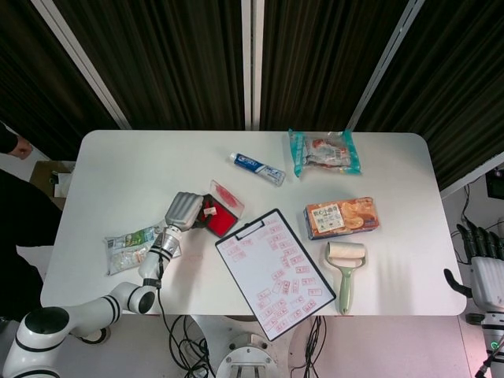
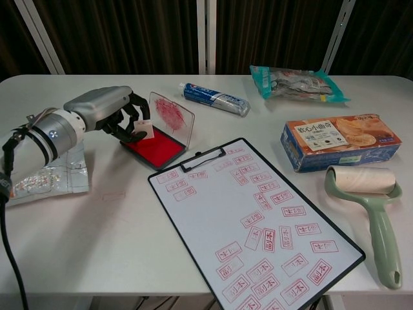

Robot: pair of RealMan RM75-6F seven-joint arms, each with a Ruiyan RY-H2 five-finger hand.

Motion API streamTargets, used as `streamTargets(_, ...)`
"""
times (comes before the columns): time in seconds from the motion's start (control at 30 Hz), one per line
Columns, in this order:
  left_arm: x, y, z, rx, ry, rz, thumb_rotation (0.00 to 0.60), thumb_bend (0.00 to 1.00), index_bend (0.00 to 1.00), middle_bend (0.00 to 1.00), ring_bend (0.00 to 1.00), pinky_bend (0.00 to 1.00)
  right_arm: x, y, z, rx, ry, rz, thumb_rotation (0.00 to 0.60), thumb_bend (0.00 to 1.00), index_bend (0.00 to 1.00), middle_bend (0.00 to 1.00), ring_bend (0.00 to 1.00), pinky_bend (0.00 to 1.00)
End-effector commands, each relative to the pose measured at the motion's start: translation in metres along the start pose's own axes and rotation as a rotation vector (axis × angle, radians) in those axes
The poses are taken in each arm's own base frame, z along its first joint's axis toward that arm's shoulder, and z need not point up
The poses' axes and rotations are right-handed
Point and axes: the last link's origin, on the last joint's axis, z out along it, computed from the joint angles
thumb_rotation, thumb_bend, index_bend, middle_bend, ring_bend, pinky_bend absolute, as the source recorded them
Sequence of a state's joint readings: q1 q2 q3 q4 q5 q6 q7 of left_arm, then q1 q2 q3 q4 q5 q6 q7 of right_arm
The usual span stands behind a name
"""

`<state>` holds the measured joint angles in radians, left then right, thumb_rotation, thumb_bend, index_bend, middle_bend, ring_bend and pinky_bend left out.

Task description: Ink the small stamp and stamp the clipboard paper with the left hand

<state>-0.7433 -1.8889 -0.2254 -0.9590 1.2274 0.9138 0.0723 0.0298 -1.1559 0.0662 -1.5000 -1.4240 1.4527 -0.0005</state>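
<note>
Red stamp marks on the clipboard paper [image 2: 258, 219] read 副本.

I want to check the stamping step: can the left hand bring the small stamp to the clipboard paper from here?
Probably yes. The left hand holds the small stamp over the ink pad, and the clipboard paper lies just beside it with nothing between.

Small pale stamp [image 2: 143, 128] sits on the open red ink pad [image 2: 153, 148].

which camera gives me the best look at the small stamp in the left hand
The chest view: the small stamp shows large between the left hand's fingers, over the red ink pad. In the head view it's only a tiny pale speck beside the hand.
</note>
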Motion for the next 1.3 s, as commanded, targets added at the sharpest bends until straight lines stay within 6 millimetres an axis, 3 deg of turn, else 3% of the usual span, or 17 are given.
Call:
streamTargets(0.03, 0.005, -0.001, 0.003, 0.005, 0.02, -0.012, 0.6, 0.45, 0.66, 0.7, 1.0, 1.0, 0.001, 0.0, 0.0, -0.001, 0.002, 0.0, 0.6, 0.2, 0.0, 0.0, 0.0, 0.0)
streamTargets(0.37, 0.035, 0.004, -0.006, -0.024, 0.064, -0.081, 0.6, 0.45, 0.66, 0.7, 1.0, 1.0, -0.001, 0.0, 0.0, 0.002, -0.001, 0.004, 0.6, 0.2, 0.0, 0.0, 0.0, 0.0)
streamTargets(0.7, 0.064, 0.03, -0.053, -0.11, -0.055, -0.209, 0.6, 0.45, 0.66, 0.7, 1.0, 1.0, -0.004, -0.001, 0.001, 0.009, -0.01, 0.002, 0.6, 0.2, 0.0, 0.0, 0.0, 0.0)
streamTargets(0.8, 0.062, 0.042, -0.067, -0.146, -0.099, -0.221, 0.6, 0.45, 0.66, 0.7, 1.0, 1.0, -0.006, -0.003, 0.002, 0.016, -0.016, 0.004, 0.6, 0.2, 0.0, 0.0, 0.0, 0.0)
streamTargets(1.07, 0.035, 0.07, -0.097, -0.211, -0.206, -0.262, 0.6, 0.45, 0.66, 0.7, 1.0, 1.0, -0.005, -0.004, 0.001, 0.019, -0.015, 0.002, 0.6, 0.2, 0.0, 0.0, 0.0, 0.0)
streamTargets(1.3, 0.016, 0.083, -0.101, -0.245, -0.187, -0.221, 0.6, 0.45, 0.66, 0.7, 1.0, 1.0, -0.006, -0.003, 0.0, 0.017, -0.019, 0.003, 0.6, 0.2, 0.0, 0.0, 0.0, 0.0)
